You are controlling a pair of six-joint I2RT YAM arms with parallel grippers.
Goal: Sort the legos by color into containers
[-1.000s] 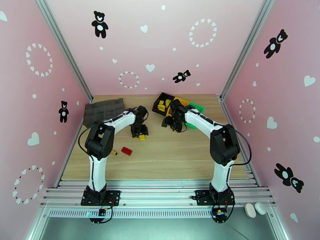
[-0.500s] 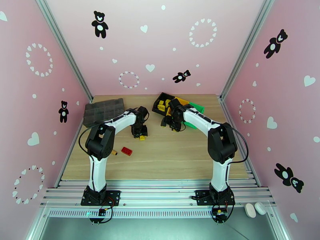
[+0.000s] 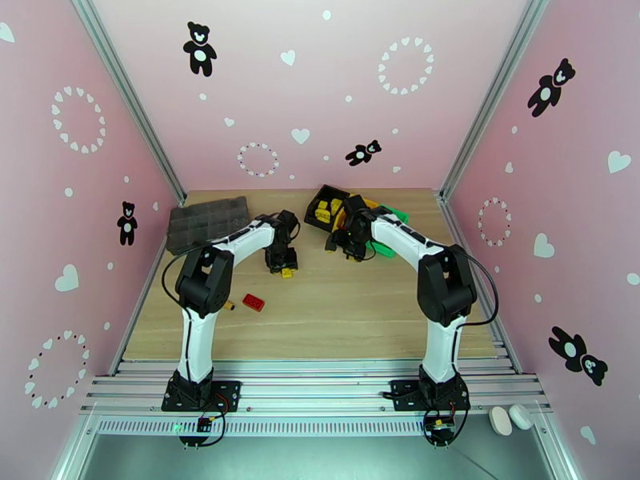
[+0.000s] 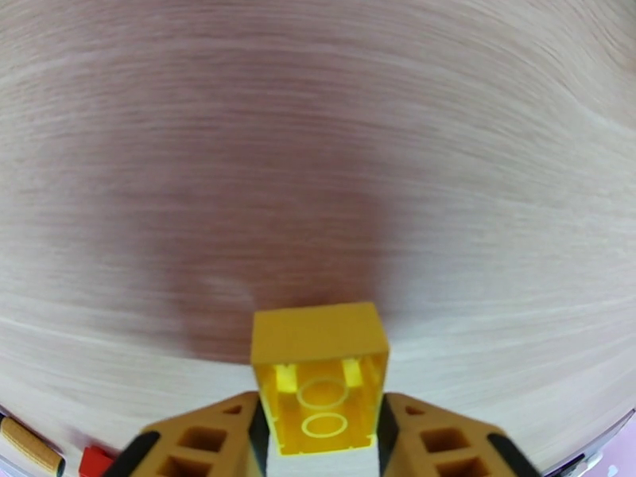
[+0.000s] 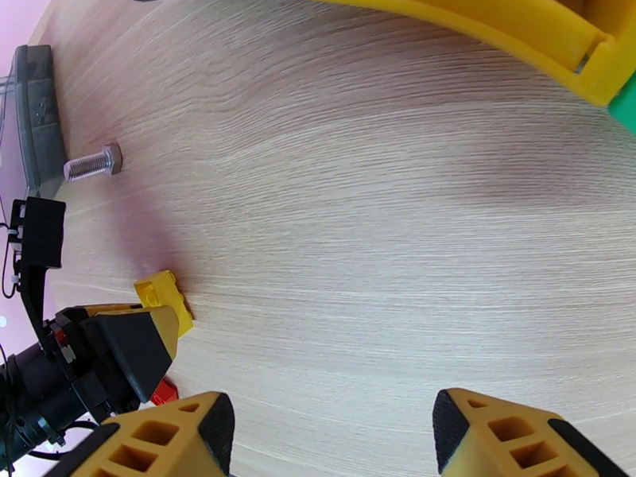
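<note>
I have the left end effector clamped on a yellow lego down near the tabletop, left of the containers, a red lego lying further from them, while the right end effector hangs spread wide and empty just before the containers.

In the left wrist view the bottom edge cuts off most of both fingers of the left hand. Only slivers of a red lego and the orange-handled screwdriver show in the bottom left corner. In the right wrist view the yellow container runs off the top edge, the green container is a scrap at the right edge, and the organizer tray is cut at the left. From above, the right hand covers the near side of the containers by the far edge of the tabletop, and the yellow legos in the black container are too small to count.
</note>
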